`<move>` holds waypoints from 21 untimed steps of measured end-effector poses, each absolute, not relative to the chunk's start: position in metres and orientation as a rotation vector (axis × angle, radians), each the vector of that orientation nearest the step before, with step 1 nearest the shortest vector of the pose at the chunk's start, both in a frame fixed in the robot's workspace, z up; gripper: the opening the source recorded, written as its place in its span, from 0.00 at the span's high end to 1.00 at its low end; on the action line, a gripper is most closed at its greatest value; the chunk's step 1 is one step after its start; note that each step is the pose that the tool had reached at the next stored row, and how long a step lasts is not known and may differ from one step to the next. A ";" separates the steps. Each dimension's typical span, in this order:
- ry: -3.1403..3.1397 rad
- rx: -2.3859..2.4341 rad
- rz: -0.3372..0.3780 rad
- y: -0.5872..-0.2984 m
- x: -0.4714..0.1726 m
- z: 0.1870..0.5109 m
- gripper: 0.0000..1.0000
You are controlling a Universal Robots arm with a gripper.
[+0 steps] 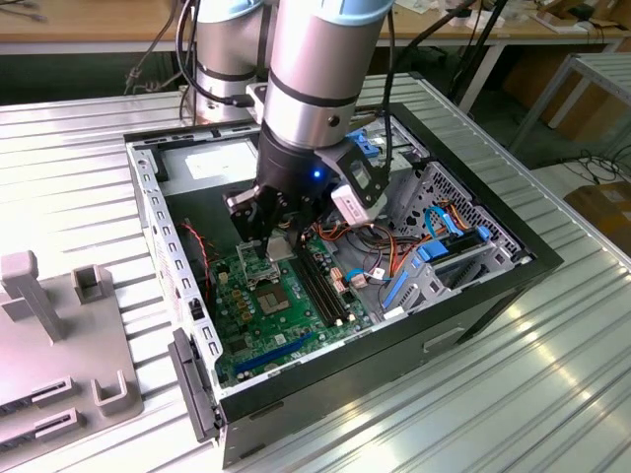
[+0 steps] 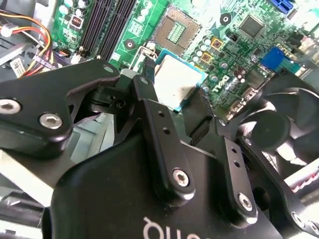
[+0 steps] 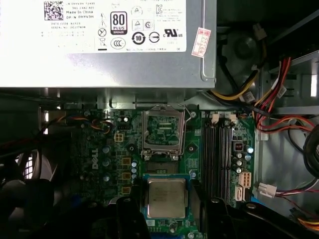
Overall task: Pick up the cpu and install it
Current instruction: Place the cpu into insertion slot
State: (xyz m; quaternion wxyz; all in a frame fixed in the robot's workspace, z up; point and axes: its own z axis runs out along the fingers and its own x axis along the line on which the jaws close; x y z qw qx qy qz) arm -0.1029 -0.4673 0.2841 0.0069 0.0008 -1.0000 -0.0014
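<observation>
My gripper (image 1: 273, 235) reaches down into the open computer case (image 1: 394, 330), hanging just above the green motherboard (image 1: 296, 315). It is partly open, with the cpu (image 3: 167, 198), a thin square chip with a pale silvery face, held flat by its two opposite edges between the black fingers (image 3: 130, 214). In the second wrist view the cpu (image 2: 175, 79) also sits between the fingers (image 2: 149, 107). The metal-framed socket (image 3: 162, 130) stands open a short way beyond the chip, its dark centre bare. From the exterior view the socket (image 1: 256, 266) lies just below the fingertips.
The silver power supply (image 3: 99, 45) borders the board beyond the socket. Black memory slots (image 3: 219, 154) run beside the socket, with coloured cables (image 3: 269, 94) past them. A black fan (image 2: 279, 124) sits close to the gripper. Grey fixtures (image 1: 49, 325) stand at the exterior view's left.
</observation>
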 end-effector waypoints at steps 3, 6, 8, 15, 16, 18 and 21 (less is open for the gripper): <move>-3.128 0.002 -0.005 -0.472 -0.103 0.277 0.53; -3.128 0.002 -0.005 -0.473 -0.103 0.271 0.53; -3.128 0.002 -0.004 -0.473 -0.103 0.267 0.53; -3.128 0.002 -0.004 -0.473 -0.103 0.254 0.53; -3.128 0.002 -0.005 -0.473 -0.103 0.252 0.53; -3.128 0.003 -0.004 -0.473 -0.103 0.248 0.53; -3.128 0.006 -0.004 -0.474 -0.103 0.243 0.53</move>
